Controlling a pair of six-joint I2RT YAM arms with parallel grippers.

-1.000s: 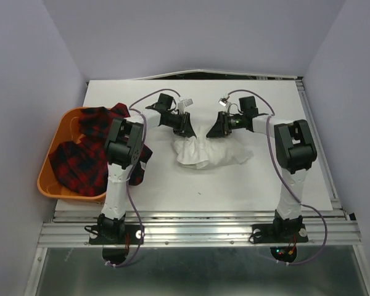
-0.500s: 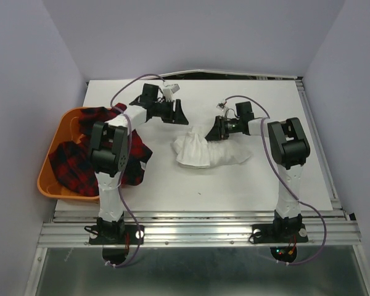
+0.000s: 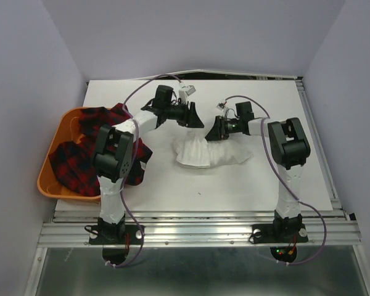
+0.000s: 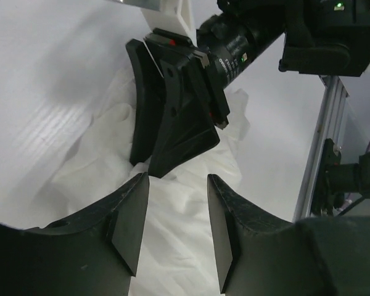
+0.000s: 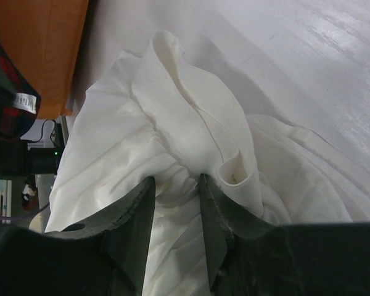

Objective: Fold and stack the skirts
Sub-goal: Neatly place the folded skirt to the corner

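Where the white skirt [image 3: 203,153] is lying: on the table [image 3: 265,185], near the middle, bunched and unfolded, its far edge rucking up under both grippers.
Right gripper [image 3: 211,134]: your jaws are sitting almost together on a gathered fold at that far edge. Pleats are converging into the gap, so I'm reading it as pinching cloth, probably anchoring the edge for spreading.
Left gripper [image 3: 197,119]: jaws are standing apart and empty, hanging well above the cloth beside the right one. You've lifted them clear of the cloth.
Plaid skirts [image 3: 80,163]: heaping in the basket [image 3: 45,179] at left, one spilling over the rim onto the table, waiting their turn by my judgement.
Hidden: your left arm is covering part of the spilling plaid, so I'm not getting a count. Folds are burying the right pads' contact. I'm not making out waistband from hem on the white one.
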